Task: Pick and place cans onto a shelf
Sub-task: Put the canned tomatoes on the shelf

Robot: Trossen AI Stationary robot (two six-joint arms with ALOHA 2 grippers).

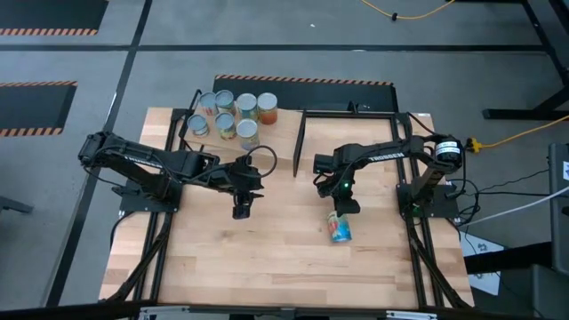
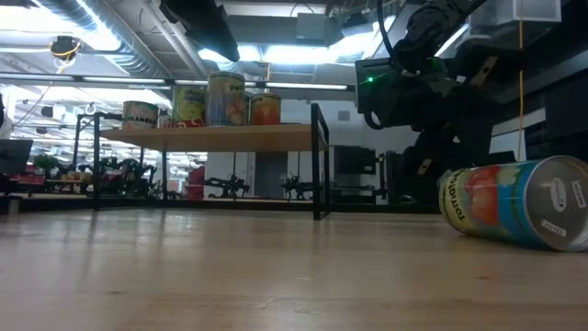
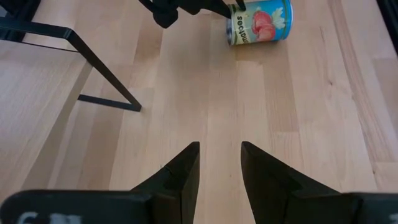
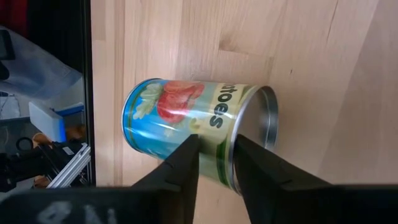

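Note:
Several cans [image 1: 233, 114] stand upright on the left part of the shelf [image 1: 284, 132], also in the low view [image 2: 211, 101] on the board [image 2: 239, 138], left of the black divider [image 1: 300, 142]. One blue-labelled can [image 1: 340, 228] lies on its side on the tabletop, right of centre [image 2: 514, 202] [image 3: 260, 22] [image 4: 168, 118]. My right gripper [image 1: 347, 206] [image 4: 216, 146] hovers just above it, partly open, pointing down at its silvery end. My left gripper [image 1: 242, 212] [image 3: 219, 152] is open and empty over the table's middle, near the shelf's front.
The table's black frame [image 1: 356, 112] stretches right of the divider with nothing on it. The divider's leg [image 3: 106, 99] stands on the table ahead of my left gripper. Bare tabletop [image 1: 267, 267] lies toward the near edge.

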